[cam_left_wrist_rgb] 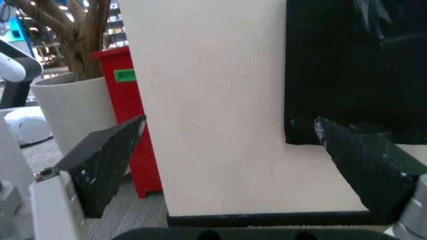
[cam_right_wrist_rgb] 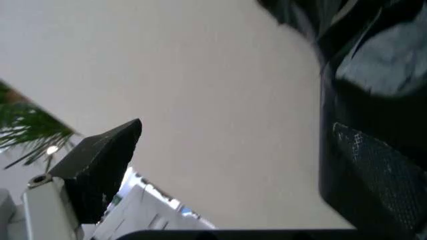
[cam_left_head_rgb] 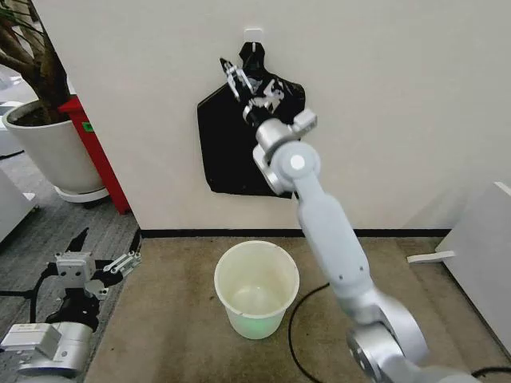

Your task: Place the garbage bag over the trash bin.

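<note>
A flat black bag bundle (cam_left_head_rgb: 223,152) hangs by its gathered neck from a white hook (cam_left_head_rgb: 253,35) on the wall. Crinkled glossy black plastic (cam_right_wrist_rgb: 380,75) bulges at its upper right; I cannot tell a single garbage bag apart from the bundle. My right gripper (cam_left_head_rgb: 249,84) is raised to that upper part and stands open (cam_right_wrist_rgb: 233,145), one finger against the plastic and nothing held. The cream-white trash bin (cam_left_head_rgb: 257,289) stands upright on the floor below, with no bag in it. My left gripper (cam_left_head_rgb: 104,249) is parked low at the left, open (cam_left_wrist_rgb: 230,145), facing the wall and the bundle (cam_left_wrist_rgb: 353,65).
A large white plant pot (cam_left_head_rgb: 48,152) and a red cabinet (cam_left_head_rgb: 100,152) stand left of the wall corner. A black cable (cam_left_head_rgb: 299,319) hangs from my right arm beside the bin. A white box (cam_left_head_rgb: 487,255) stands at the right.
</note>
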You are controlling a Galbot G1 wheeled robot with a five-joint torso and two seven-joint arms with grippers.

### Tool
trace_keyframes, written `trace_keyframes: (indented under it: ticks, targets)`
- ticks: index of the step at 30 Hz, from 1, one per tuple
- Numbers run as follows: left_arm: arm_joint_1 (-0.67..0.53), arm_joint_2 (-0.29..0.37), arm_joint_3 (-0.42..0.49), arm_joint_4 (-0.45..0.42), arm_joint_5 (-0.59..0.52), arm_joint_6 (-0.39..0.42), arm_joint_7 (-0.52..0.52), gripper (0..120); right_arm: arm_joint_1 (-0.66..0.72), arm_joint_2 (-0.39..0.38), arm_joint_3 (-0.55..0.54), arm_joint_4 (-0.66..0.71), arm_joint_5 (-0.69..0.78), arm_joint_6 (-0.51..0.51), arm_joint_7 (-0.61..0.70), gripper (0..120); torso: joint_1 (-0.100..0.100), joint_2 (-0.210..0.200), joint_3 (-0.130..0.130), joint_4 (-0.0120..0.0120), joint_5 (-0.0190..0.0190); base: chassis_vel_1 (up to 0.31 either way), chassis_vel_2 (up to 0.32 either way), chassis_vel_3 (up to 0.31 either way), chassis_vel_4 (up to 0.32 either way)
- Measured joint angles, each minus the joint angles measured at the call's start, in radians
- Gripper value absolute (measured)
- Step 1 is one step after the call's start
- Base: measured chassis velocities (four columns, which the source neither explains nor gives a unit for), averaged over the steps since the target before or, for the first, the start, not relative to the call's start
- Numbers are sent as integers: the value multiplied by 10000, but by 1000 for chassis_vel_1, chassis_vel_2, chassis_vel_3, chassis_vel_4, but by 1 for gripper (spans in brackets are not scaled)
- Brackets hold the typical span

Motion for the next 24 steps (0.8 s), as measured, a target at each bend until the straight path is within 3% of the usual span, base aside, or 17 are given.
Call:
trace_keyframes:
  ticks: [12, 24]
  targets:
    - [-174, -7, 34, 0, -76, -52, 1, 100, 252, 3, -184, -16, 69, 196, 1550, 100, -1, 0, -1, -3, 3, 0, 0, 0, 0]
    - [-331, 80, 27, -12, -242, -119, -1, 100, 515, 36, -157, -300, 95, 277, 1952, 100, -1, 0, -1, -1, 1, 0, 0, 0, 0]
